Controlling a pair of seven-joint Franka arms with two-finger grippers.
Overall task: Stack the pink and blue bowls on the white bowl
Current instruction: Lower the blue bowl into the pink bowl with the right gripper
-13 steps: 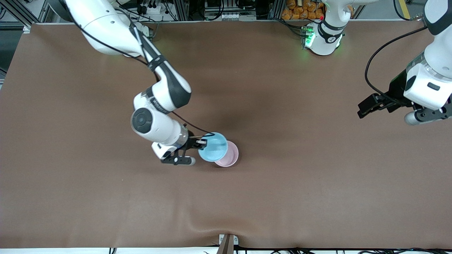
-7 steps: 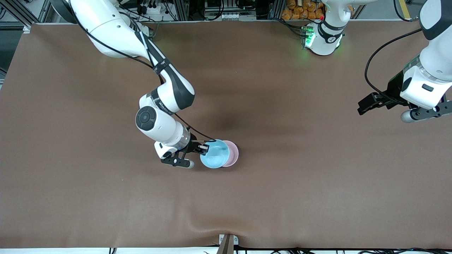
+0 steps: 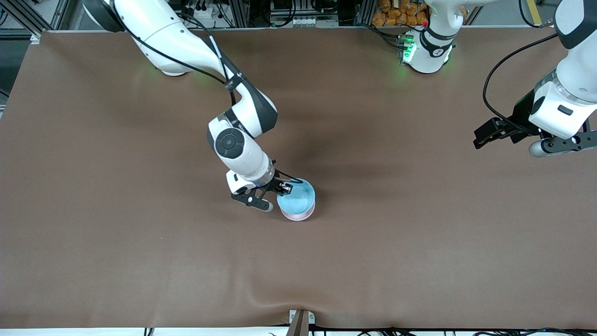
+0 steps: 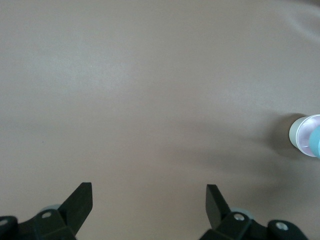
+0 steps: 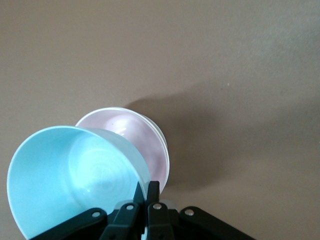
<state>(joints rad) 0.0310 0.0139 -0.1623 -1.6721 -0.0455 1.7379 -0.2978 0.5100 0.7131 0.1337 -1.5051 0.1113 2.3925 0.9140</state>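
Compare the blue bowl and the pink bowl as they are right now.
The blue bowl is sky blue and pinched at its rim by the right gripper; the pink bowl is pale pink and ungripped. The blue bowl is held tilted above; the pink bowl sits level beneath it, nested in a white bowl. Both are round, glossy and similar in size.

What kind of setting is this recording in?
Most likely a robotics lab: a brown-covered table with aluminium framing and cables along its edge. The right gripper holds the blue bowl over the pink bowl; the left gripper waits open.
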